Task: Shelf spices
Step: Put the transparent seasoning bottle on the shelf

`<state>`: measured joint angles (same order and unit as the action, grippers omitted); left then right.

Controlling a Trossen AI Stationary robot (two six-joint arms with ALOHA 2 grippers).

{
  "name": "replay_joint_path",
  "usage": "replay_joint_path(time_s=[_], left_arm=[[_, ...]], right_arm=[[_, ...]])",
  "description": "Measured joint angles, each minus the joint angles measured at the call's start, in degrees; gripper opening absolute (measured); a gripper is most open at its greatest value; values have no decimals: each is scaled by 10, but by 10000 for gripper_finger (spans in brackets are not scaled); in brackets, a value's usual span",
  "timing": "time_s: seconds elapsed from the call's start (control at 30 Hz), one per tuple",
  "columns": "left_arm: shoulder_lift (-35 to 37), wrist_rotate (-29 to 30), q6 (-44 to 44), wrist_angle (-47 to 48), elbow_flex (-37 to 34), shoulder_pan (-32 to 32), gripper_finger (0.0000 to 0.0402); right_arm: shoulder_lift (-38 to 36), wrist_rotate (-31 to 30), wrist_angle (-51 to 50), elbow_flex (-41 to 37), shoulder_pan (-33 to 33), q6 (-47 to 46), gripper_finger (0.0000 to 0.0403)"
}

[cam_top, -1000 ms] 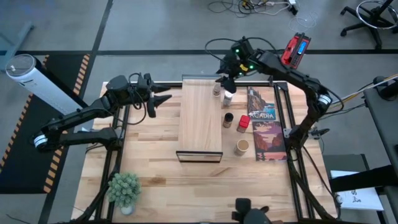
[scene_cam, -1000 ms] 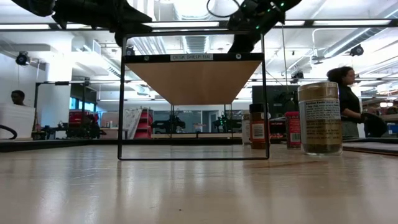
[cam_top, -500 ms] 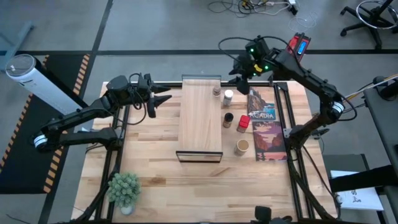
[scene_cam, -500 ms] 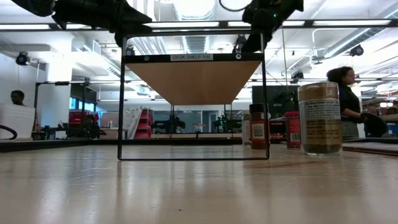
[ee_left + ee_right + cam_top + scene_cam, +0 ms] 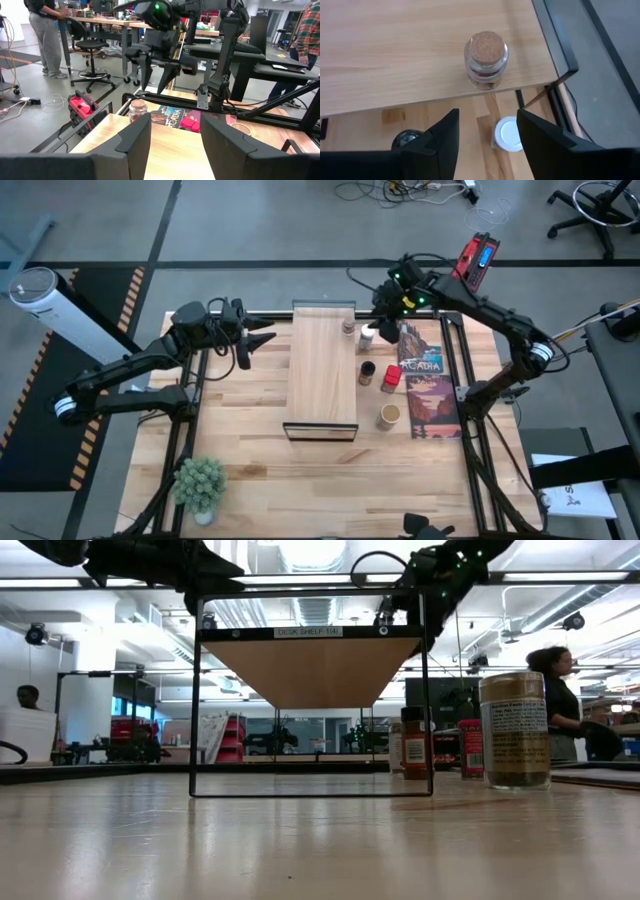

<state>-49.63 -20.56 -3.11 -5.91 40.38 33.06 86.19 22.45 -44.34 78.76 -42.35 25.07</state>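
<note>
My right gripper (image 5: pixel 378 330) hangs over the far right corner of the shelf (image 5: pixel 322 370), its fingers (image 5: pixel 440 137) spread apart with nothing between them; seen from its wrist, the gap frames the white-capped jar (image 5: pixel 509 134) on the table below the shelf edge, and the dark-lidded jar (image 5: pixel 406 140) shows just beside one finger. A cork-topped jar (image 5: pixel 486 60) stands upright on the shelf near that corner. From above, the white-capped jar (image 5: pixel 368 335) sits just off the shelf's right edge, with the dark jar (image 5: pixel 367 371), the red tin (image 5: pixel 389 380) and the tan-topped jar (image 5: pixel 389 416) in a loose line toward the near side, all on the table between the shelf and the game box (image 5: pixel 428 392). My left gripper (image 5: pixel 262 340) waits left of the shelf, off its far left corner, fingers (image 5: pixel 132 140) apart and holding nothing. In the low view the tan-topped jar (image 5: pixel 514 730) stands nearest the camera.
</note>
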Motion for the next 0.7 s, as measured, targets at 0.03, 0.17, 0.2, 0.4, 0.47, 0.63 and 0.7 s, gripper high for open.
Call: replay_joint_path(time_s=[0.03, 0.17, 0.2, 0.4, 0.47, 0.63, 0.7], left_arm=[[0, 0, 0, 0, 0, 0, 158], [0, 0, 0, 0, 0, 0, 158], [0, 0, 0, 0, 0, 0, 159], [0, 0, 0, 0, 0, 0, 164], [0, 0, 0, -1, 0, 0, 164], [1, 0, 0, -2, 0, 0, 159], [1, 0, 0, -2, 0, 0, 157]], right_arm=[[0, 0, 12, -7, 1, -5, 172], [1, 0, 64, -33, 7, -21, 173], [1, -1, 75, -39, 9, -23, 173], [6, -20, 107, -48, 18, -26, 171], [11, -21, 113, -48, 19, -27, 170], [36, -30, 134, -48, 24, -27, 169], [43, -31, 138, -48, 24, -26, 169]])
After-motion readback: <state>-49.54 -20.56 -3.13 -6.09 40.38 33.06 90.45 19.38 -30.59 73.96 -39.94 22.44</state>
